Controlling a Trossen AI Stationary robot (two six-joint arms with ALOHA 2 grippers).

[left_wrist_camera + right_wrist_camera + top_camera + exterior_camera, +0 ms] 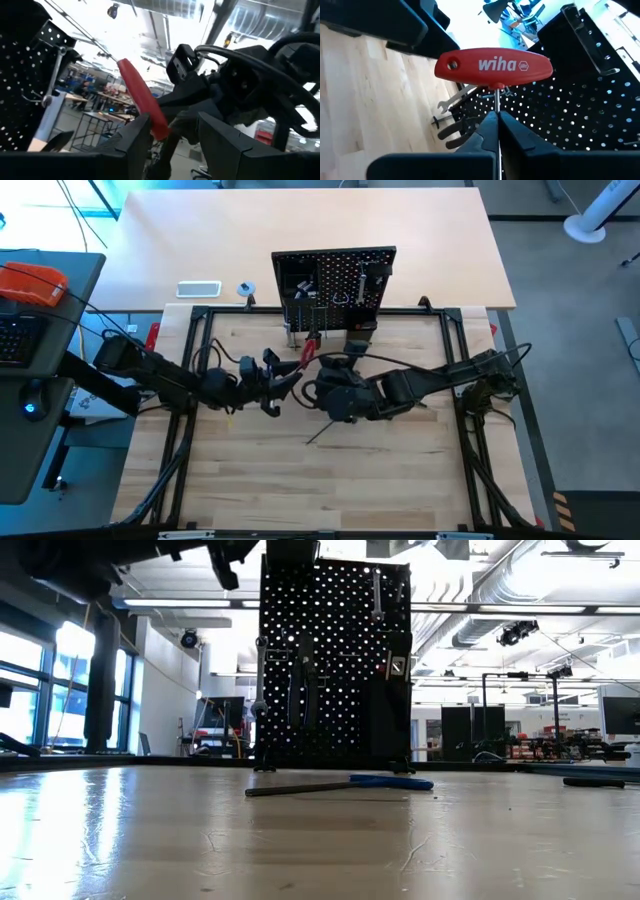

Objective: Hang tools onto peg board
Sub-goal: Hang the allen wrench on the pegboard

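Done so far: some tools already hang on the peg board (335, 283). A silver wrench (377, 592) hangs near its top, and more long tools (300, 690) hang lower down.

In hand now: a red T-handle tool (493, 65). Its thin metal stem is pinched between the shut fingers of the right pincer (498, 120), and the red handle sits just past the fingertips.

Right pincer: clamped tight on the stem of the red T-handle tool, up in the air, with the peg board close ahead of it.

Left pincer (172, 132): fingers partly apart, right beside the red handle. I cannot tell if it is touching or holding the handle. It is face to face with the right pincer, close in front of the peg board.

Still to do, I think: the red tool is not on a hook yet. A blue T-handle tool (340, 784) lies flat on the bench (320, 840), below both pincers and nearer the camera than the board. Its slim dark shaft shows just beside the right pincer.

How far along: about the middle, I guess. Some tools are up and some are still down.

Boxes: small black bins (297, 281) sit on the peg board, ahead of the pincers. I cannot see what is inside them.
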